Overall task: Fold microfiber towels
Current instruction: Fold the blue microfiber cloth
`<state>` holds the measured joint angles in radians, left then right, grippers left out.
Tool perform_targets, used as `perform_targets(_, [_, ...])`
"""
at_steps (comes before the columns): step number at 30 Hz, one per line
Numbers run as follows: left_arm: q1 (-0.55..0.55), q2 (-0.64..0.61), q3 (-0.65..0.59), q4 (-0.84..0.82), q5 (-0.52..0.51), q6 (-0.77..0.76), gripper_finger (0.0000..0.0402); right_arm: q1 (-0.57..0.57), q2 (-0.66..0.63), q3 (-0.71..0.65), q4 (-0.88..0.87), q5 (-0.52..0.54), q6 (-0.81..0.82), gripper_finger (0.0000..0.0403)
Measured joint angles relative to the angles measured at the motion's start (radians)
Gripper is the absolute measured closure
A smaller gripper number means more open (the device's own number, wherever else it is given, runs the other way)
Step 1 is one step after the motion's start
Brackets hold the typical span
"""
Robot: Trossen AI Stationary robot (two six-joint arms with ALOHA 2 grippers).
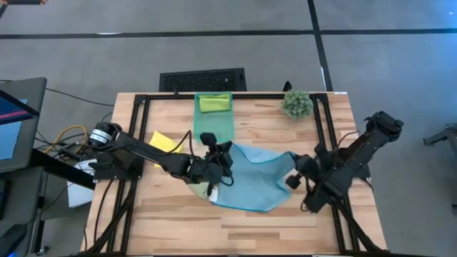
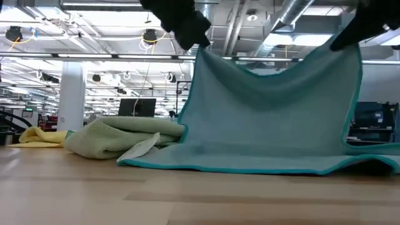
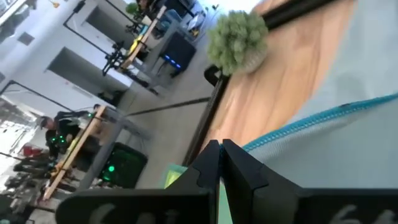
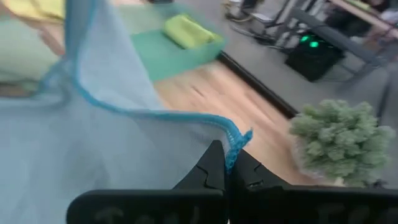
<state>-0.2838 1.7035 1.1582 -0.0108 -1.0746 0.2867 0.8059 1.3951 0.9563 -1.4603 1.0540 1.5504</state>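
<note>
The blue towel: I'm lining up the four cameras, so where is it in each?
High view: blue towel, table middle, between both arms.
Low view: fills the centre and right, hanging from above.
Left wrist view: right side.
Right wrist view: left half, corner at the right gripper.
Shared landmark: small green plant, in both wrist views.

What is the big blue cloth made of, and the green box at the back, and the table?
The light blue towel looks like soft, matte woven cloth with a stitched teal edge; it sags between both end effectors. The green box seems to be see-through plastic, smooth, since the table shows faintly through it. The table looks like pale wood planks with visible grain.
</note>
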Motion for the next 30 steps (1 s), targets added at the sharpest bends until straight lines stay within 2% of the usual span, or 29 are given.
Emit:
perform_targets(5, [-0.053, -0.001, 0.018, 0.056, -0.048, 0.070, 0.0401, 0.012, -0.001, 0.055, 0.003, -0.008, -0.128, 0.0391])
perform_targets(8, [-0.150, -0.008, 0.085, 0.112, -0.045, 0.141, 0.0402, 0.091, -0.012, 0.147, 0.037, -0.010, -0.206, 0.0391])
perform_targets(10, [-0.228, -0.009, 0.145, 0.127, -0.033, 0.182, 0.0401, 0.160, -0.008, 0.217, 0.112, -0.017, -0.323, 0.0391])
perform_targets(14, [-0.380, -0.009, 0.271, 0.128, 0.059, 0.204, 0.0401, 0.310, -0.009, 0.366, 0.392, 0.003, -0.693, 0.0391])
perform_targets(17, [-0.468, -0.009, 0.360, 0.136, 0.133, 0.266, 0.0401, 0.405, -0.009, 0.462, 0.685, 0.038, -1.031, 0.0391])
perform_targets(20, [-0.515, -0.011, 0.427, 0.141, 0.176, 0.305, 0.0401, 0.457, -0.009, 0.490, 0.997, 0.101, -1.365, 0.0391])
perform_targets(22, [-0.519, -0.011, 0.447, 0.140, 0.165, 0.327, 0.0401, 0.460, -0.013, 0.490, 1.115, 0.141, -1.493, 0.0391])
perform_targets(24, [-0.502, -0.011, 0.446, 0.130, 0.103, 0.344, 0.0401, 0.452, -0.024, 0.490, 1.097, 0.212, -1.507, 0.0391])
perform_targets(26, [-0.465, -0.011, 0.427, 0.107, 0.018, 0.329, 0.0401, 0.431, -0.039, 0.485, 0.976, 0.306, -1.406, 0.0391])
perform_targets(28, [-0.413, -0.011, 0.394, 0.050, -0.050, 0.269, 0.0401, 0.392, -0.050, 0.477, 0.757, 0.332, -1.213, 0.0391])
perform_targets(30, [-0.352, -0.010, 0.353, -0.019, -0.074, 0.184, 0.0401, 0.344, -0.051, 0.475, 0.470, 0.303, -0.930, 0.0391])
